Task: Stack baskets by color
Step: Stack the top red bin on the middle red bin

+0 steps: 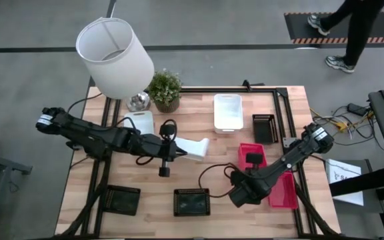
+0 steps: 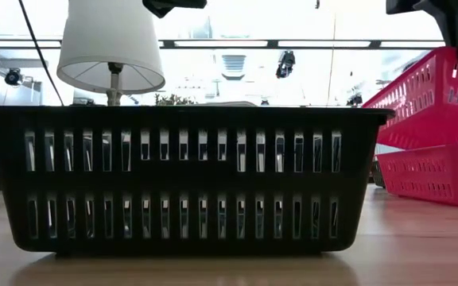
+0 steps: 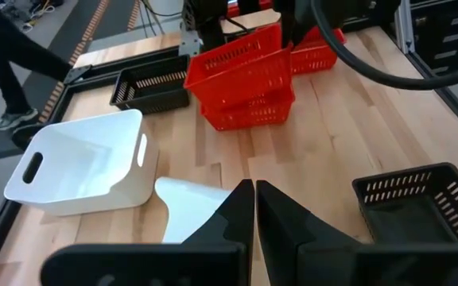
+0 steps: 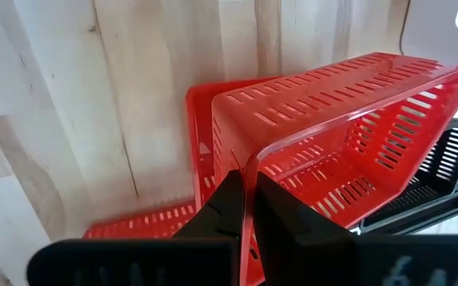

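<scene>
your right claw (image 4: 243, 208) is clenched on the rim of a tilted red mesh-sided plastic basket (image 4: 348, 127), right of frame centre, angled to nest into another red basket (image 1: 287, 191). your left claw (image 3: 254, 208) is shut and empty.

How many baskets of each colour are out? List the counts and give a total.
white baskets: 1
red baskets: 3
black baskets: 3
Total: 7
</scene>
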`<state>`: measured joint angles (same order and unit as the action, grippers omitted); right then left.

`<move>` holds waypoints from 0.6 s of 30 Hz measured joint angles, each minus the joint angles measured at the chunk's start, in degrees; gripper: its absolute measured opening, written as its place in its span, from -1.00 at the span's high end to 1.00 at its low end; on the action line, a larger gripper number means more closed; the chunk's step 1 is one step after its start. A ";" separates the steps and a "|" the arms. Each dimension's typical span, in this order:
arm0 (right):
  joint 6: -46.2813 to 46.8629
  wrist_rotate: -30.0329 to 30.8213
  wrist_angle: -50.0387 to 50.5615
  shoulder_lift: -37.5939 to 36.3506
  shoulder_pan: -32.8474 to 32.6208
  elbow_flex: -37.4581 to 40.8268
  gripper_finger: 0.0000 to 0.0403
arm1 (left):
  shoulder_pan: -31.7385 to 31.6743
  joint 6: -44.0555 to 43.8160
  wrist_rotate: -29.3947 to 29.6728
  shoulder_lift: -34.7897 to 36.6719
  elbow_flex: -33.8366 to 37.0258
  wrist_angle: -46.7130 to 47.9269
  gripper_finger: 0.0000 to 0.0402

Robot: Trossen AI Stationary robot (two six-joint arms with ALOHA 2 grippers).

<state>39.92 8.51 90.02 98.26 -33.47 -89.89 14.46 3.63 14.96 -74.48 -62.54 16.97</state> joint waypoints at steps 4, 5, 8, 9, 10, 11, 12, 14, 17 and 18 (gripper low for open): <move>0.15 -0.11 0.01 0.22 0.00 0.03 0.96 | 0.00 0.02 -0.02 -0.01 0.01 -0.07 1.00; 0.16 -0.11 0.01 0.22 0.00 0.04 0.95 | 0.00 0.04 -0.02 -0.07 0.01 -0.04 1.00; 0.33 0.02 0.02 0.13 0.13 0.04 0.89 | 0.00 0.04 -0.02 -0.13 0.09 0.01 1.00; 0.66 0.02 0.02 0.13 0.22 0.04 0.85 | 0.00 0.04 -0.02 -0.13 0.08 -0.04 1.00; 0.89 0.02 0.02 0.13 0.27 0.07 0.81 | 0.00 0.04 -0.03 -0.13 0.09 -0.04 1.00; 1.11 0.02 0.02 0.13 0.45 0.09 0.76 | 0.02 0.02 -0.02 -0.13 0.08 -0.02 1.00; 1.47 0.04 0.00 0.13 0.58 0.15 0.71 | 0.02 -0.03 -0.04 -0.13 0.10 -0.02 1.00; 1.93 0.02 0.03 0.13 0.79 0.19 0.62 | 0.02 -0.05 -0.04 -0.13 0.10 -0.03 1.00; 2.03 0.03 0.02 0.10 0.81 0.20 0.50 | 0.02 -0.07 -0.04 -0.14 0.10 -0.02 1.00; 2.02 0.02 0.01 0.03 0.79 0.20 0.46 | 0.00 -0.07 -0.04 -0.15 0.10 -0.02 1.00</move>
<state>41.94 8.54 90.03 98.29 -32.69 -89.68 14.46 3.55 14.92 -74.63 -62.43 16.95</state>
